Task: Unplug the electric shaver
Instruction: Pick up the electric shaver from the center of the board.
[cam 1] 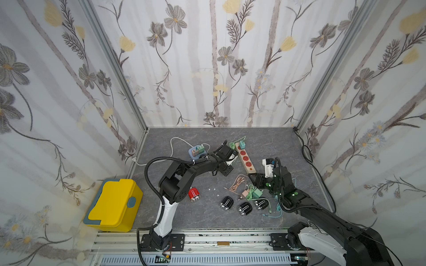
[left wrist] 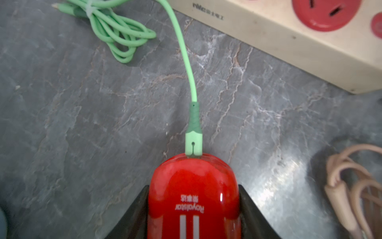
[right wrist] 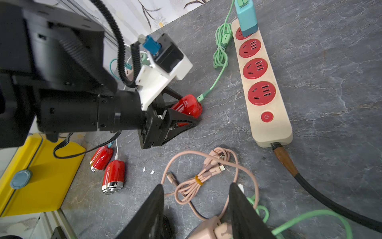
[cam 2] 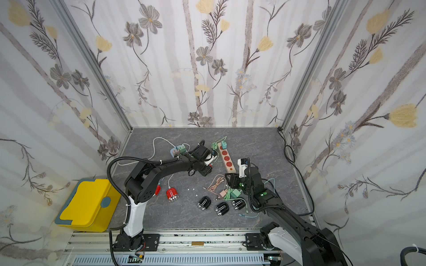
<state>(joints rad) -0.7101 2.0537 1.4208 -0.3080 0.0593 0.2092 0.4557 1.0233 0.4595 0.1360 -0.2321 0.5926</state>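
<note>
A red electric shaver [left wrist: 193,196] lies on the grey marbled table with a light green cable's plug [left wrist: 193,142] seated in its rounded end. My left gripper [right wrist: 186,115] is shut on the shaver, one black finger pressed against each side. The green cable [right wrist: 217,78] runs to a teal charger [right wrist: 247,17] plugged into the beige power strip [right wrist: 266,128]. In both top views the left wrist hides this shaver. My right gripper [right wrist: 196,185] stands open a little above a pink cable bundle [right wrist: 208,165], holding nothing, near the strip's switch end.
Two more red shavers [right wrist: 113,175] lie near the left arm's base. Three black shavers [cam 1: 227,202] sit at the front. A yellow lidded box [cam 1: 113,205] stands at the front left. A blue socket block [cam 1: 197,150] with adapters is behind the left arm. Pink and green chargers [cam 1: 250,194] lie by the right gripper.
</note>
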